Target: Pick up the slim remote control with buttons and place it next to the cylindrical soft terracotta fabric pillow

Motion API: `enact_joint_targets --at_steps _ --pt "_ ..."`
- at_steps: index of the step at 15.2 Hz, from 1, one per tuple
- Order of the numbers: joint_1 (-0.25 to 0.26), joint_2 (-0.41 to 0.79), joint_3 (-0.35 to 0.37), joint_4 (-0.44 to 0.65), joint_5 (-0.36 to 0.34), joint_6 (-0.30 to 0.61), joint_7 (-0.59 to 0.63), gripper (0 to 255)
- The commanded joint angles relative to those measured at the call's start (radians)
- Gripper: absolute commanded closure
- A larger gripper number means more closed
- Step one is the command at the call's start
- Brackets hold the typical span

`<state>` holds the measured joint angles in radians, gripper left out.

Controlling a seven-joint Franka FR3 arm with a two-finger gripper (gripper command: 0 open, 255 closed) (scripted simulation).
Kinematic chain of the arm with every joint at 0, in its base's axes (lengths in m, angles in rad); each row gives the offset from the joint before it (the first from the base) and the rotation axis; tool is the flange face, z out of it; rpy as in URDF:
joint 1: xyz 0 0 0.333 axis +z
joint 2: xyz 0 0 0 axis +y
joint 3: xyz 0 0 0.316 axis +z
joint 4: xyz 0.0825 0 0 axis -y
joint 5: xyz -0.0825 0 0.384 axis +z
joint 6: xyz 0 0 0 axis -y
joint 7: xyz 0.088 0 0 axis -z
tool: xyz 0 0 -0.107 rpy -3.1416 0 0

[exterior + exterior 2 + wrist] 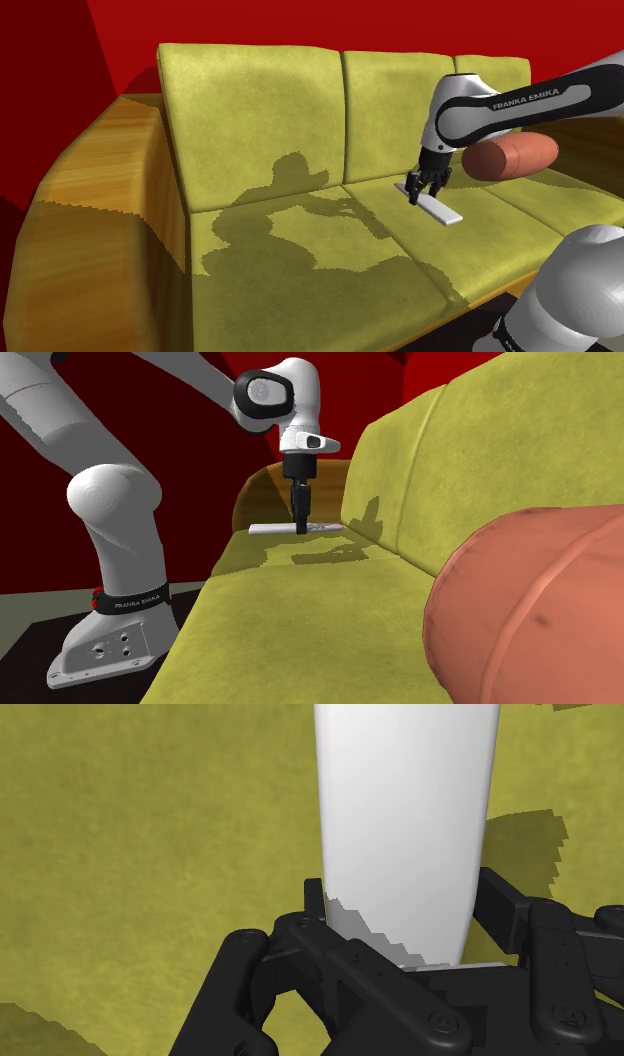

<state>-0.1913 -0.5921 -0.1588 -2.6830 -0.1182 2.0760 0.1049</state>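
1 white remote point(438, 209): clasped near its middle by the gripper's point(415, 193) fingers, just above the sofa's point(260, 110) middle seat. 1 terracotta pillow point(512, 157): also on the sofa, near the remote, with the arm partly in front of it.

The remote control point(432, 205) was over the middle seat cushion of the sofa point(255, 110), just before the backrest. The end effector point(420, 193) stood upright above it, clasped about its middle. The pillow point(510, 156) lay near but apart, toward the shoulder view's right, against the backrest.
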Motion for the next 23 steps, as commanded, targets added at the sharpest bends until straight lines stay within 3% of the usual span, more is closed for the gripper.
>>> enact_joint_targets --at_steps 1,23 --pt "0.001 -0.013 0.003 0.021 0.002 -0.034 0.0 255" --pt "0.008 -0.064 0.027 0.285 0.022 -0.348 -0.007 255"
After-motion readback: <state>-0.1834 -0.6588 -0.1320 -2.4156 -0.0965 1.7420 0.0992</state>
